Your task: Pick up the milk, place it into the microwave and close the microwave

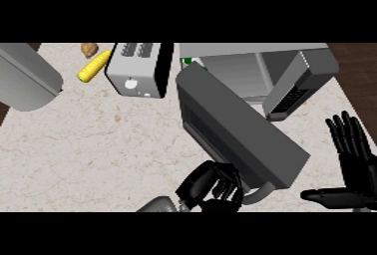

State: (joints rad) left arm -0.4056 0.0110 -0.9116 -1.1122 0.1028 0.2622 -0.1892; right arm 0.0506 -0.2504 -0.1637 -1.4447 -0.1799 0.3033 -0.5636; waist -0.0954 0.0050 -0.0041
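The grey microwave (254, 55) stands at the back right with its cavity open. Its dark door (236, 129) swings out towards me across the counter. A small green and white bit (188, 62), perhaps the milk, peeks out at the cavity's left edge behind the door; the rest is hidden. My left hand (210, 187) is at the door's near end, fingers curled against it beside the pale door handle (258, 193). My right hand (353, 164) rests open at the right edge, fingers up, holding nothing.
A silver toaster (136, 69) stands left of the microwave. A yellow corn cob (94, 67) and a brown lump (89, 49) lie beside it. A large grey rounded object (26, 79) fills the far left. The pale marbled counter (95, 144) spreads in front.
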